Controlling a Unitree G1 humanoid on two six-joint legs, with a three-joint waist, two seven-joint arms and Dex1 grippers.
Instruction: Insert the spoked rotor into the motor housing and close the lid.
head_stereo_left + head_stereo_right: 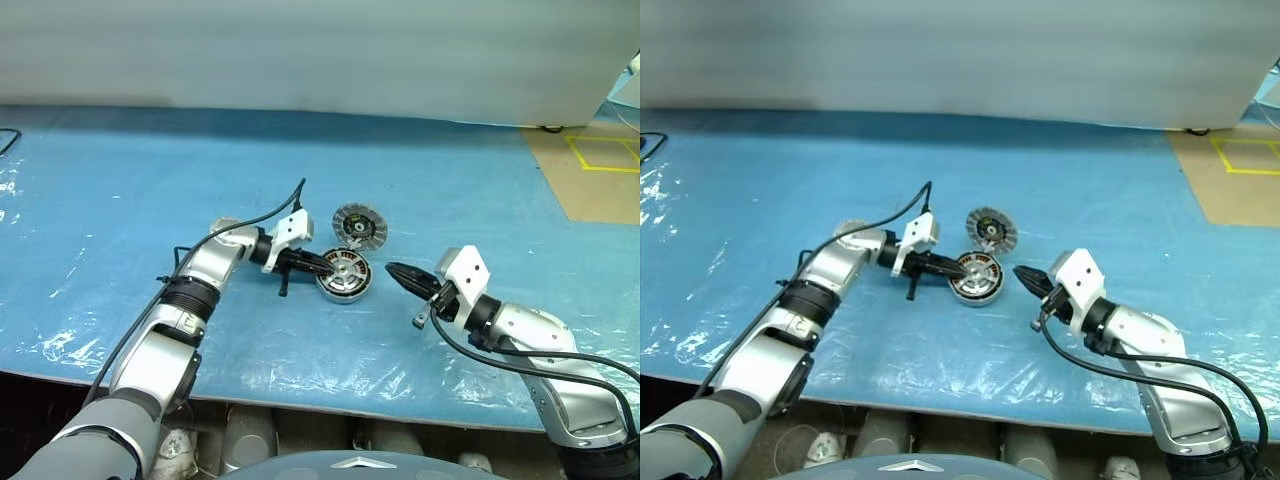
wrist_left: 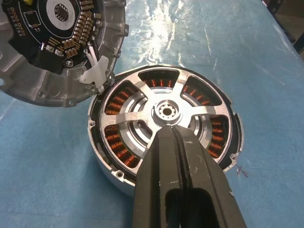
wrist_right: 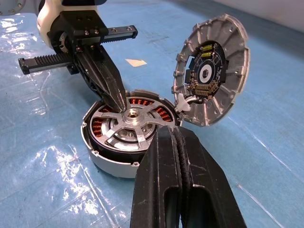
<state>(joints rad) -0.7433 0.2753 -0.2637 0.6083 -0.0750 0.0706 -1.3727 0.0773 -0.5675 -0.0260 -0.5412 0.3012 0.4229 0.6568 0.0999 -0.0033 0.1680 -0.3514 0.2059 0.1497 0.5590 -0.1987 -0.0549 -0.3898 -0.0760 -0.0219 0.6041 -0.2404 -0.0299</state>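
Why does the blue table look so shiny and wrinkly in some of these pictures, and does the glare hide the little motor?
Left eye view: a clear film on the blue table catches white glare near its left and front edges. Left wrist view: a bright streak lies beyond the motor housing, whose copper windings stay plain. Right wrist view: glints on the table, the lid clearly seen.
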